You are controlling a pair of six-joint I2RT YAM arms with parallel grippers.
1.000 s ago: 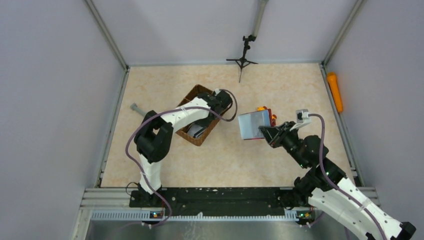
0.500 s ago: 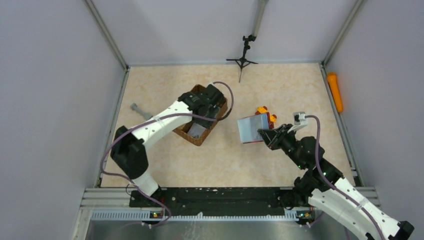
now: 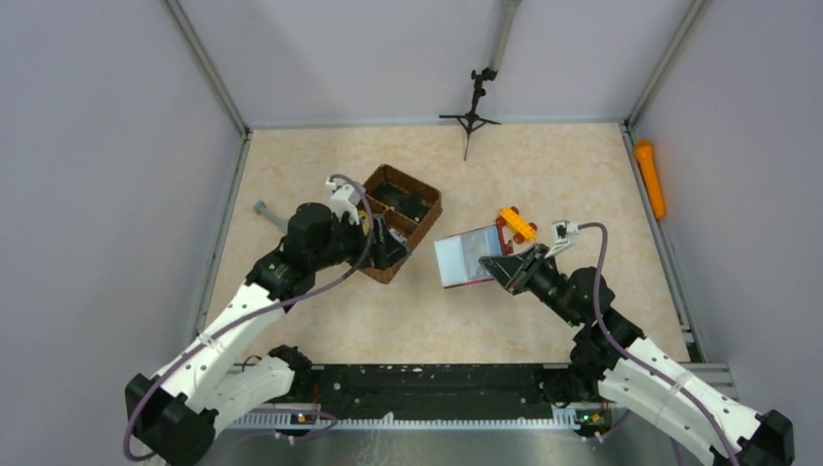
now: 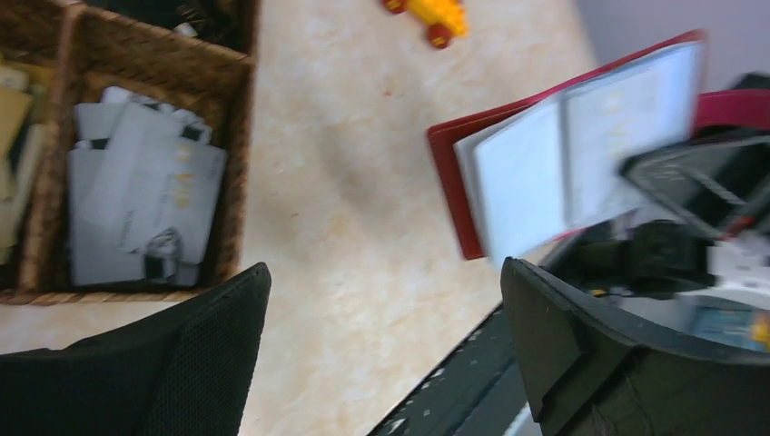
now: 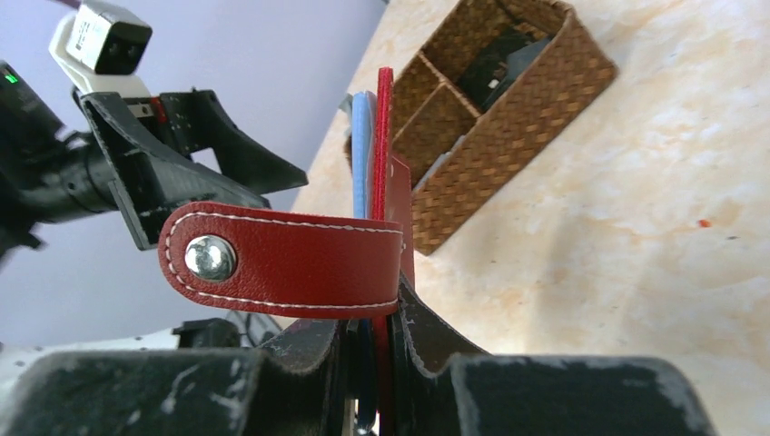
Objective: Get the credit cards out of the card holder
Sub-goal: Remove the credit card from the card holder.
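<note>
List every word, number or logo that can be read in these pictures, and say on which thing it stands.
No text can be read in any view.
Cards in the basket: dark marks, too blurred to read.
Card holder, clear sleeves: faint marks, too blurred to read.
Snap tab: no writing, only a plain metal stud.

A: Which container stands left of centre on the beige marbled bench [image 3: 573,165]?
B: A brown woven basket [image 3: 406,175] with three compartments; dark objects fill the far one.
A: And the items around it?
B: To the right, apart from it, a yellow-and-orange toy [image 3: 517,222] with red wheels. At the far edge, a black mini tripod [image 3: 473,107]. Along the right edge, an orange cylinder [image 3: 649,178]. To the left, a small grey rod-like object [image 3: 269,214], kind unclear.
</note>
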